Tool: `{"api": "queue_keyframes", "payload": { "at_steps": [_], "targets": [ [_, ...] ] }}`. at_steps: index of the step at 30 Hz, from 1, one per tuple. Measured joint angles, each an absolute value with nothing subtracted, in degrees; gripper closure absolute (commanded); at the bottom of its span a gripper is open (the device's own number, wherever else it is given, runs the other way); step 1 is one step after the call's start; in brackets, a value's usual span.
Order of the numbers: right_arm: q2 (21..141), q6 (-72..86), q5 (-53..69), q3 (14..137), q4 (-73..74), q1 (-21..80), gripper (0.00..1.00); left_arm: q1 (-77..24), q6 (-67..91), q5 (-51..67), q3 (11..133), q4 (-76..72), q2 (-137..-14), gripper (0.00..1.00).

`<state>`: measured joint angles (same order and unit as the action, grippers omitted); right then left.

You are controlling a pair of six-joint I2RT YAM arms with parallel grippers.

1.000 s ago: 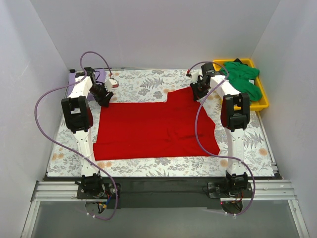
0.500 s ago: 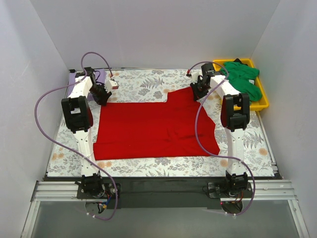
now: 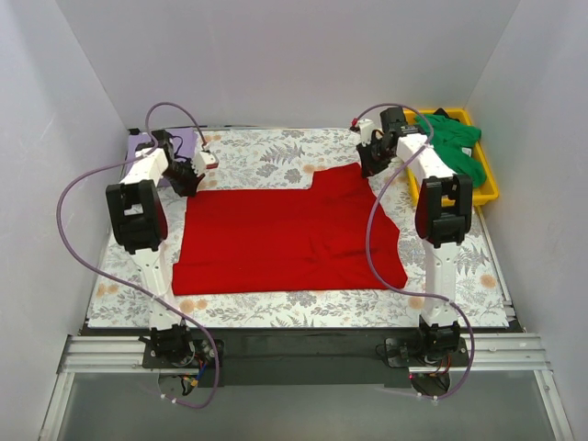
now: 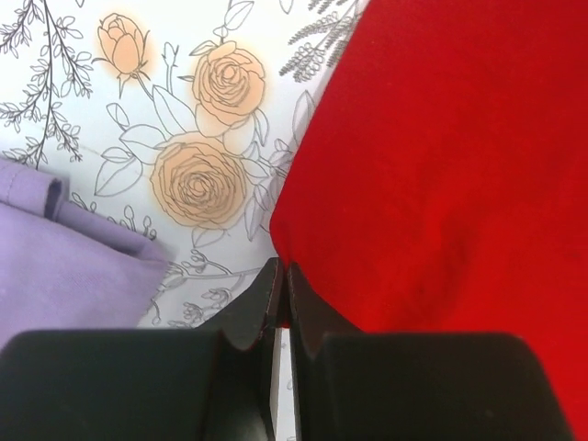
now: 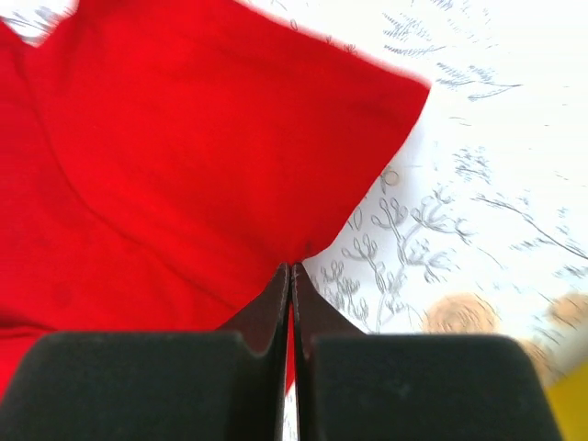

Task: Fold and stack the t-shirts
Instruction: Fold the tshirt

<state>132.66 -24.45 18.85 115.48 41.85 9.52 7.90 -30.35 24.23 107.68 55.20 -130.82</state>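
The red t-shirt (image 3: 285,239) lies spread flat across the middle of the floral table cloth (image 3: 266,156). My left gripper (image 3: 191,179) is shut on its far left corner; in the left wrist view the red t-shirt (image 4: 441,165) has its edge pinched between the closed jaws of my left gripper (image 4: 283,276). My right gripper (image 3: 369,163) is shut on the far right corner, where the red t-shirt (image 5: 184,165) runs into the closed jaws of my right gripper (image 5: 291,271). A lavender t-shirt (image 4: 64,266) lies folded at the far left. A green t-shirt (image 3: 452,142) fills the yellow tray.
The yellow tray (image 3: 491,188) stands at the far right corner of the table. The lavender t-shirt (image 3: 184,140) lies just behind my left arm. White walls close in the table on three sides. Purple cables loop from both arms.
My left gripper has closed on the red t-shirt's far left corner. The right arm has risen slightly, its gripper still shut on the other corner.
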Motion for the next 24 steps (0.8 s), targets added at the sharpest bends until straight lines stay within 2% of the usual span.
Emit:
{"api": "queue_keyframes", "payload": {
  "at_steps": [8,15,24],
  "targets": [
    [123.79,-25.06,20.14,111.53,41.82,9.02,0.99,8.60,-30.06,26.37,96.55,49.04,-120.44,1.00],
    [118.67,-25.85,19.97,105.49,42.28,9.02,0.99,10.24,-31.44,28.58,92.31,47.66,-112.53,1.00],
    [108.31,-25.93,20.05,95.79,43.27,9.02,0.99,11.55,-33.67,30.85,80.93,47.11,-101.34,1.00]
  ]
}}
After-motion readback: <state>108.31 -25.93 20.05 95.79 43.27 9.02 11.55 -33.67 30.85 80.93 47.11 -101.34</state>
